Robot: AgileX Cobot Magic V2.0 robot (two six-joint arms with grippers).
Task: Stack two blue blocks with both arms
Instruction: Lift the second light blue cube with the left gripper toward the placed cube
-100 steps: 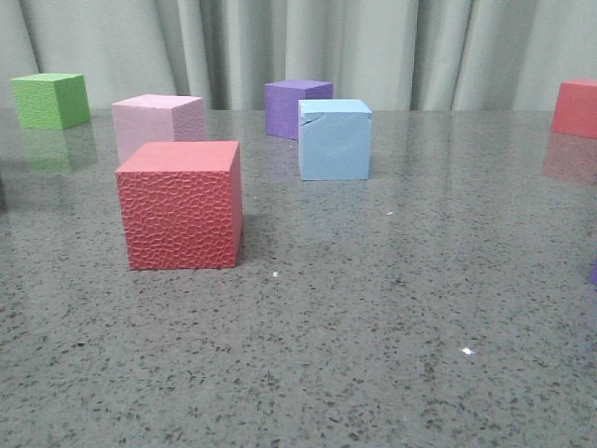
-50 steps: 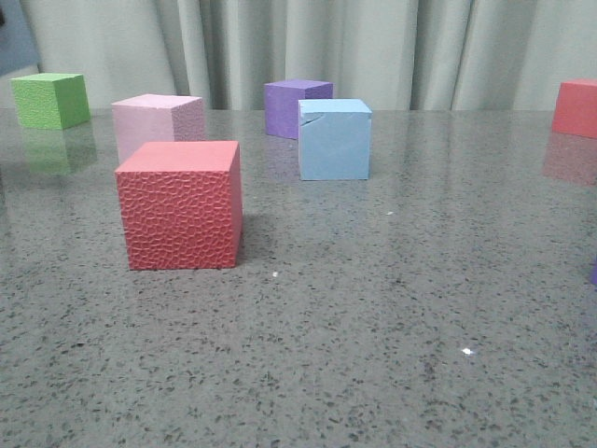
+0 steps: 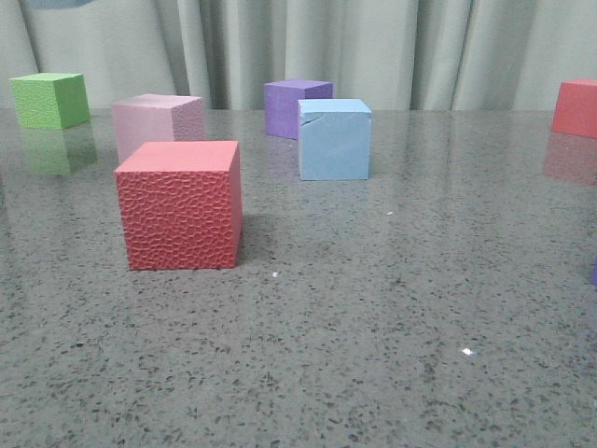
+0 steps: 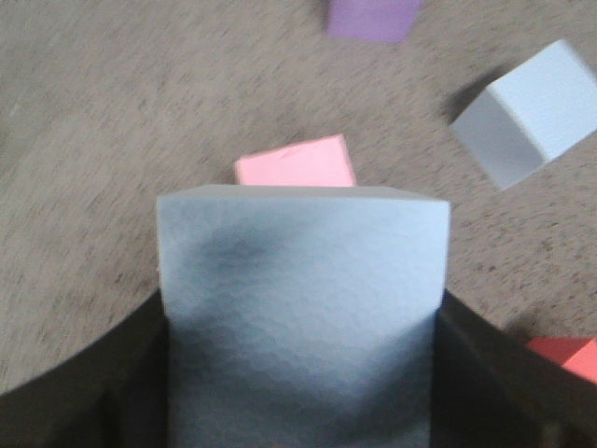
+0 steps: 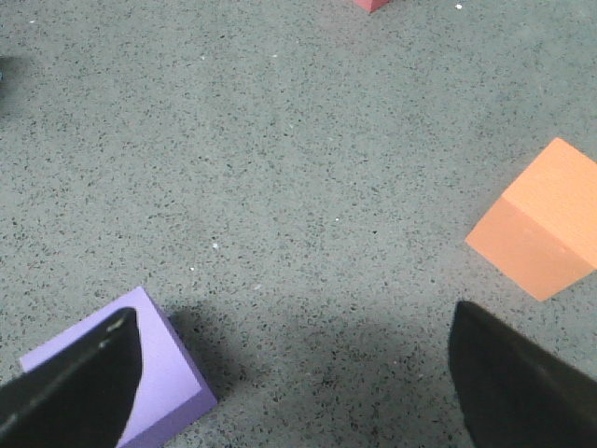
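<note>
One blue block (image 3: 334, 140), with a nick in its top edge, stands on the table in front of a purple cube (image 3: 297, 107). The left wrist view shows it as a pale cube (image 4: 532, 112) lying apart from my left gripper. My left gripper (image 4: 300, 313) is shut on the other blue block (image 4: 298, 280), dark fingers (image 4: 140, 373) pressed to both its sides, held high over a pink cube (image 4: 297, 163). A pale blue sliver (image 3: 61, 3) shows at the front view's top left edge. My right gripper (image 5: 294, 317) is open over bare table.
On the grey speckled table (image 3: 373, 308) stand a red cube (image 3: 179, 205), a pink cube (image 3: 157, 121), a green cube (image 3: 48, 100) and another red cube (image 3: 576, 107). Near my right gripper sit a purple cube (image 5: 131, 373) and an orange cube (image 5: 541, 219). A curtain hangs behind.
A pale blue shape that showed at the front view's top left corner half a second ago has risen, so only a sliver remains. The cubes on the table have not moved.
</note>
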